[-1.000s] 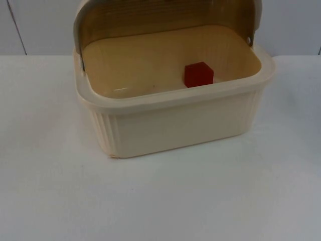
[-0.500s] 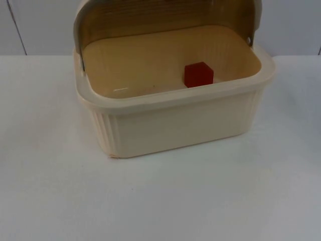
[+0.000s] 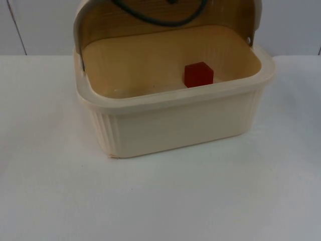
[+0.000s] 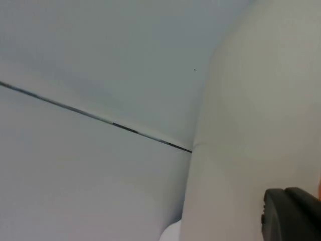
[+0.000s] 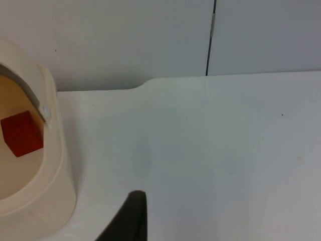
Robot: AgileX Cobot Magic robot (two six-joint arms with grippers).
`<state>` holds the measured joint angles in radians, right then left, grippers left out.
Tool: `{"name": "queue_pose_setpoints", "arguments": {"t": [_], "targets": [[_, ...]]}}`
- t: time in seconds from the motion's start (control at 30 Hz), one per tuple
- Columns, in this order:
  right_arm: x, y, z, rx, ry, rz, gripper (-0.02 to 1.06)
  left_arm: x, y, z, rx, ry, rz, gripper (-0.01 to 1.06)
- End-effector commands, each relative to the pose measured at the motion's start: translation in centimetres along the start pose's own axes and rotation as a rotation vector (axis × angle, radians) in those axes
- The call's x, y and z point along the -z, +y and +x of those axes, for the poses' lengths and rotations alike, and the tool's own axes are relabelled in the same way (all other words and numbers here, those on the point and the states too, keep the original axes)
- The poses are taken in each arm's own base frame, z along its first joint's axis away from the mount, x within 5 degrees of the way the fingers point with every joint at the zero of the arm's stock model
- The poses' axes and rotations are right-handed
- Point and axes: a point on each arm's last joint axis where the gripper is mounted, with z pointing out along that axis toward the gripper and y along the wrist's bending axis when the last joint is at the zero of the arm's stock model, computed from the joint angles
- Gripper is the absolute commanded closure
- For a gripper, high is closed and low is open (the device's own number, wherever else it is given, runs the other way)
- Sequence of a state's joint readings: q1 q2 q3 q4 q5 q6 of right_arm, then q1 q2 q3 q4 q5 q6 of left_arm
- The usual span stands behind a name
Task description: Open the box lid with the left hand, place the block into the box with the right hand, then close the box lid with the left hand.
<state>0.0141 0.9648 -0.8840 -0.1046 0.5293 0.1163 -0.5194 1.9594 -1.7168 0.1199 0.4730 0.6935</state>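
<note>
Right gripper [image 5: 131, 221] sits over the table [image 5: 210, 150] just beside the box [image 3: 175, 115], left gripper [image 4: 293, 213] perhaps against its lid [image 3: 165, 15]; jaw states unreadable. Block [image 3: 198, 74] rests inside.

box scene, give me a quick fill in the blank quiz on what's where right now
1. The red block lies ____ the box.
2. The box's lid is ____.
3. The box stands on a ____ table.
4. The block's colour is ____.

Missing words: inside; open; white; red
</note>
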Motion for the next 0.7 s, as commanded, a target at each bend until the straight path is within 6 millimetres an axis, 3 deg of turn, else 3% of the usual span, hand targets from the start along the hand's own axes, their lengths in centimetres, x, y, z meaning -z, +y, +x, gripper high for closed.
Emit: {"name": "queue_pose_setpoints", "arguments": {"t": [0.0, 0.67], "targets": [[0.2, -0.1, -0.1, 0.004, -0.004, 0.004, 0.0, 0.1, -0.1, -0.3, 0.012, -0.012, 0.007, 1.05], [0.2, -0.1, -0.1, 0.004, -0.004, 0.004, 0.0, 0.0, -1.6, 0.1, 0.011, 0.071, 0.121, 1.05]]}}
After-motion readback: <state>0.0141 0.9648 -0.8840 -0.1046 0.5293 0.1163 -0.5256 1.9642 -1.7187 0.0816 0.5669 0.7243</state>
